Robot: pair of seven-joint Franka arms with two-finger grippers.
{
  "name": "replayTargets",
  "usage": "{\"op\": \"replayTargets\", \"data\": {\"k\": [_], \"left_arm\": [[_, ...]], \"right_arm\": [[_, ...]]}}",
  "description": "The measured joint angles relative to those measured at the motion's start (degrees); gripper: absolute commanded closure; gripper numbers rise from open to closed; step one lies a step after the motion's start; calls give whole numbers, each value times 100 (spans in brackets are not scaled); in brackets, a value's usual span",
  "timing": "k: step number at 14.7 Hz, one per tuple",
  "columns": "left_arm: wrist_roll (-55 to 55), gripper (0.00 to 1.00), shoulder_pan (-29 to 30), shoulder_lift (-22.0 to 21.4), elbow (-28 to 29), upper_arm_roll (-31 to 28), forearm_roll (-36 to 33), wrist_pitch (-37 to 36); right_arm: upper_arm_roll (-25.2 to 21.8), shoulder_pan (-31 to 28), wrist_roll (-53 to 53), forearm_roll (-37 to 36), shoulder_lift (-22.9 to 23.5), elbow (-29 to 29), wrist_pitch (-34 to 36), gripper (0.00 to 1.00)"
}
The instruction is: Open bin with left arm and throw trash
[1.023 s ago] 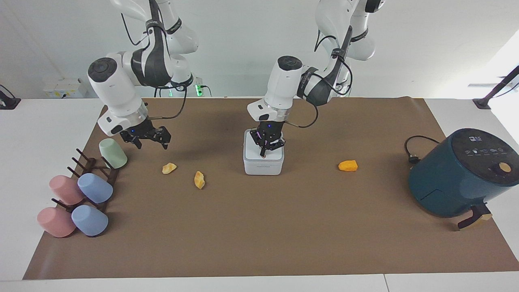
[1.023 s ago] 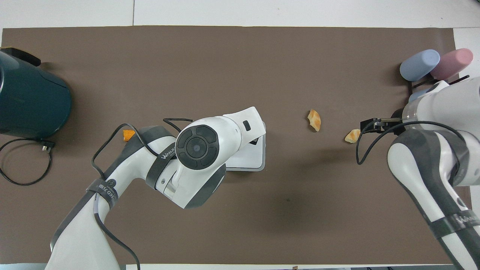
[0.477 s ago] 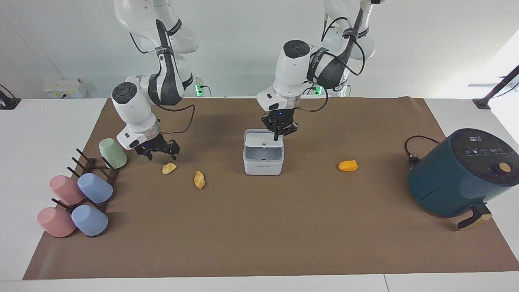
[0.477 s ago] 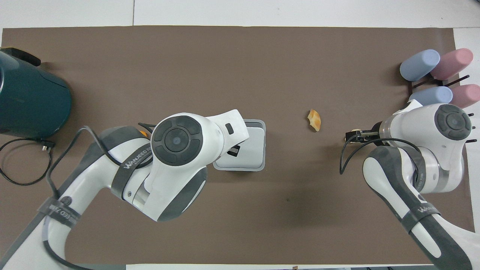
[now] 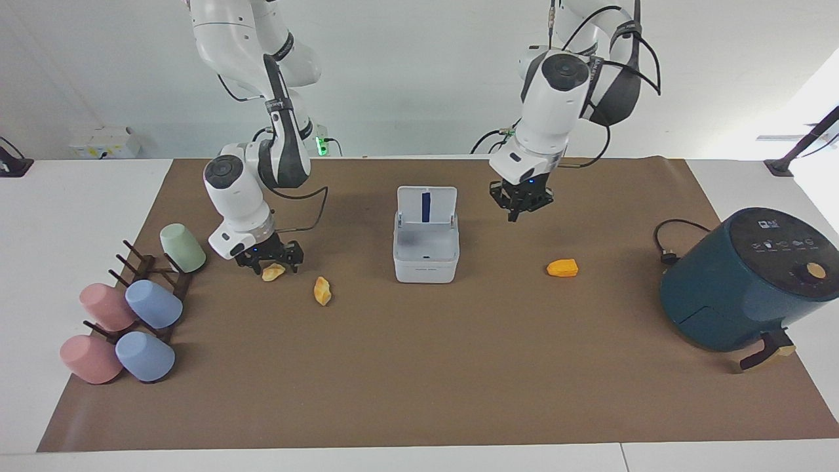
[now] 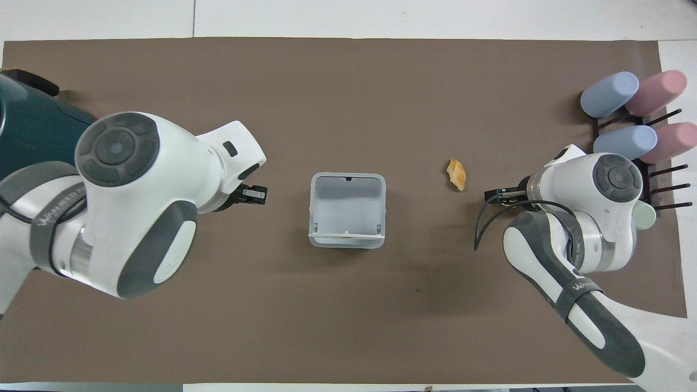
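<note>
The white bin (image 5: 425, 259) stands mid-mat with its lid (image 5: 426, 203) upright and the blue strip showing; it also shows in the overhead view (image 6: 347, 239). My left gripper (image 5: 522, 208) is shut, empty and raised over the mat beside the bin, toward the left arm's end; it also shows in the overhead view (image 6: 254, 195). An orange wedge (image 5: 562, 267) lies on that side. My right gripper (image 5: 274, 266) is open and low, its fingers astride a pale lump (image 5: 273, 272). A second pale lump (image 5: 322, 290) lies between it and the bin.
A dark teal air fryer (image 5: 747, 278) with its cable (image 5: 668, 242) stands at the left arm's end. A rack with pink and blue cups (image 5: 124, 328) and a green cup (image 5: 182, 247) stands at the right arm's end, close to my right arm.
The bin's lid has swung from shut to fully upright. My left gripper lifted off it and moved toward the left arm's end. My right gripper came down around the pale lump.
</note>
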State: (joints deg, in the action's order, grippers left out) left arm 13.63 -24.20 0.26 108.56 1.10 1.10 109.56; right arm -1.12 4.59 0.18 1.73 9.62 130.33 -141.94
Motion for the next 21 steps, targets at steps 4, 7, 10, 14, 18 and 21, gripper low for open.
{"op": "replayTargets", "data": {"k": [4, 7, 10, 14, 18, 21], "left_arm": [[-24, 0, 819, -181, -9, -13, 0, -69], [-453, 0, 1346, -373, -178, -15, 0, -446], [-860, 0, 1720, -431, -678, -20, 0, -1064], [-1082, 0, 1918, -379, -1349, -17, -1, -1694], [-1100, 0, 1936, -137, -1604, -7, -1, -1728], [-1104, 0, 1934, 221, -1603, 23, -1, -1478]], "right_arm": [[-12, -5, -62, 0, 4, -14, 205, 45], [-15, -40, -95, -3, -19, -110, 506, 96], [-17, -46, -137, -3, -23, -427, 988, 100], [-7, 10, -95, 23, -33, -1221, 1764, 100], [35, 807, 1479, 413, -32, -2503, 2965, 100], [78, 1553, 3073, 1000, 27, -3042, 3167, 100]]}}
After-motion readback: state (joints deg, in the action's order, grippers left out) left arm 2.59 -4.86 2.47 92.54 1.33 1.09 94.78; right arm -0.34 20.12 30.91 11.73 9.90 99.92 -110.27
